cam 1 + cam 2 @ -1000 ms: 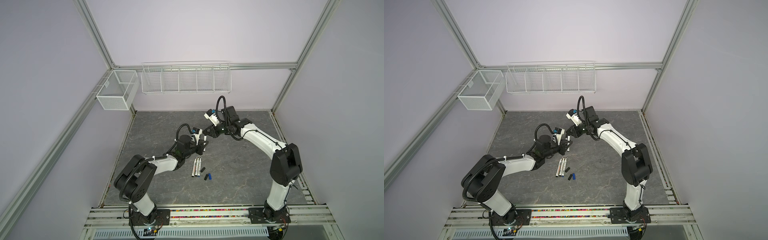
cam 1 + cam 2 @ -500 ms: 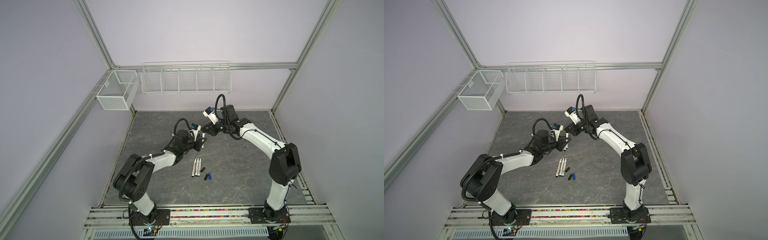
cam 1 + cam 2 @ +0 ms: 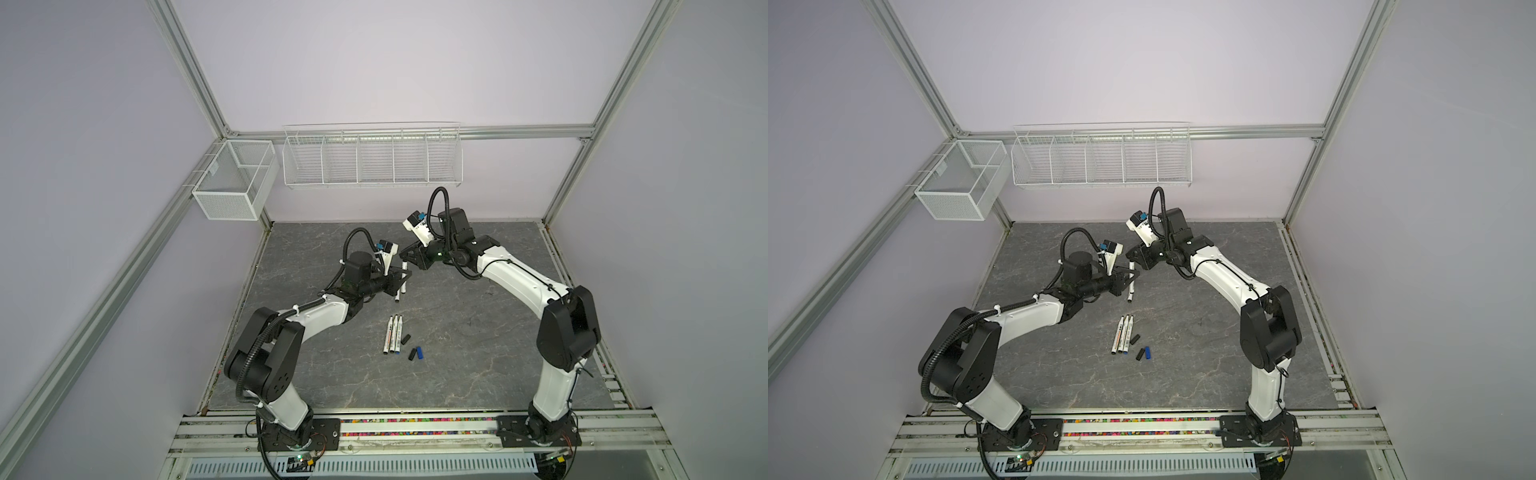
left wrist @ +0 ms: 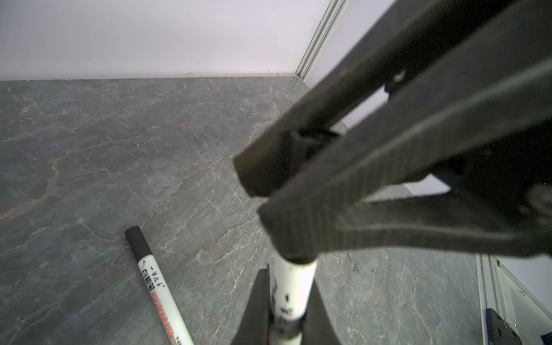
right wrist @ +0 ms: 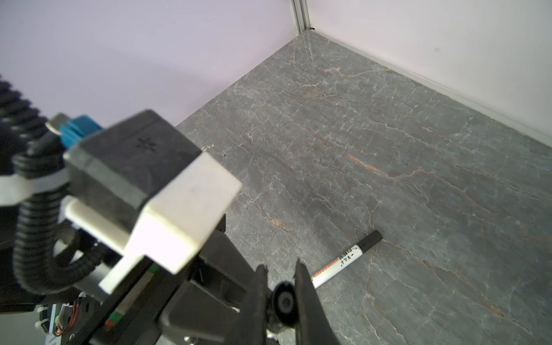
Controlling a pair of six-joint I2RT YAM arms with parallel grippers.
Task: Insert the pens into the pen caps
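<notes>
Grey tabletop (image 4: 119,134): loose pen (image 4: 161,298) reads "WHITEBOARD"; left jaws clamp second pen (image 4: 294,286), right jaws black cap (image 5: 285,301).

Both arms reach inward with bent elbows, wrists angled toward each other. The left gripper (image 3: 402,279) is clamped on a pen (image 4: 294,286). The right gripper (image 3: 407,258) is clamped on a black cap (image 5: 285,301), close above the left's fingertips.

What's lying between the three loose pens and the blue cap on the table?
A black cap, right beside the blue cap; it shows in both top views.
</notes>
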